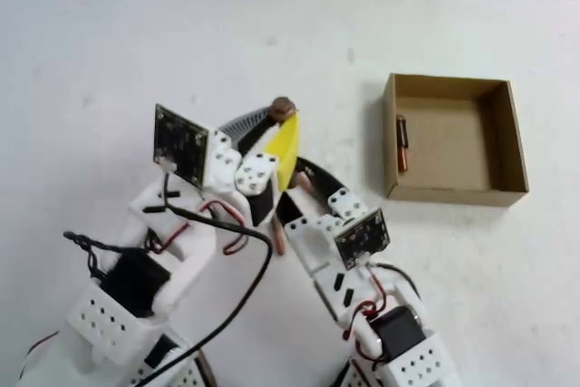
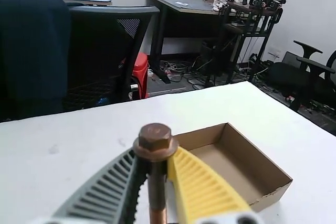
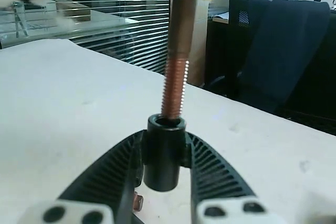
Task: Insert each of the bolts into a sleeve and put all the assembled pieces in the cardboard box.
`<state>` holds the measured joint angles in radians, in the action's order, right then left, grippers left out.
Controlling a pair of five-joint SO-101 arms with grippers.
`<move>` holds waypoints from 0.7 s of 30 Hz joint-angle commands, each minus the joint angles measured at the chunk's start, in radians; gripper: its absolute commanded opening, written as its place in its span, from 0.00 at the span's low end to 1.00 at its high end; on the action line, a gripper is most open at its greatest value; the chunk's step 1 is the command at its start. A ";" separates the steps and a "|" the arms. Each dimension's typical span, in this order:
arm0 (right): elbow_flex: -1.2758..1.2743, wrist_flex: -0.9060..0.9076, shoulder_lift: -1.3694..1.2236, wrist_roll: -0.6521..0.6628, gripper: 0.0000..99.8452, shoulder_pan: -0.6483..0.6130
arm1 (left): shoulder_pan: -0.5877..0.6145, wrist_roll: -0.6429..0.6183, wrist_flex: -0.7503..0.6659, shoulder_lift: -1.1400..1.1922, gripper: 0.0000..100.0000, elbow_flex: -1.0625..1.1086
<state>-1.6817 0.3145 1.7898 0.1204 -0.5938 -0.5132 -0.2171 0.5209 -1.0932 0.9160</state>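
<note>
My left gripper point(image 1: 279, 138), with one grey and one yellow finger, is shut on a copper bolt point(image 2: 155, 142) just under its hex head. The bolt stands upright. Its threaded end point(image 3: 174, 90) dips into the top of a black sleeve point(image 3: 164, 161). Below it, my right gripper point(image 3: 164, 150) is shut on that sleeve with its black fingers. In the high view the right gripper point(image 1: 297, 178) sits just below the yellow finger point(image 1: 285, 147), left of the cardboard box point(image 1: 453, 195). One assembled piece point(image 1: 401, 142) lies inside the box along its left wall.
The box point(image 2: 273, 179) lies open-topped on the white table point(image 1: 109, 52). A short copper-coloured piece point(image 1: 279, 240) pokes out on the table between the two arms. Office chairs and desks stand beyond the table's far edge.
</note>
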 commanded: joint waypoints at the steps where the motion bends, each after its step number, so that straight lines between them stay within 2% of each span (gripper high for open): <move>1: -0.008 -0.016 0.010 0.014 0.02 -0.001 | 0.008 -0.003 -0.012 -0.001 0.02 -0.009; 11: -0.008 -0.016 0.010 0.014 0.02 -0.001 | 0.004 -0.009 0.018 -0.001 0.02 -0.008; 21: -0.008 -0.016 0.010 0.014 0.02 -0.001 | 0.002 -0.009 0.161 -0.001 0.02 -0.006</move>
<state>-1.6817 0.3145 1.7898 0.1204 -0.5999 -0.5148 -0.2202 0.6544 -1.0932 0.9160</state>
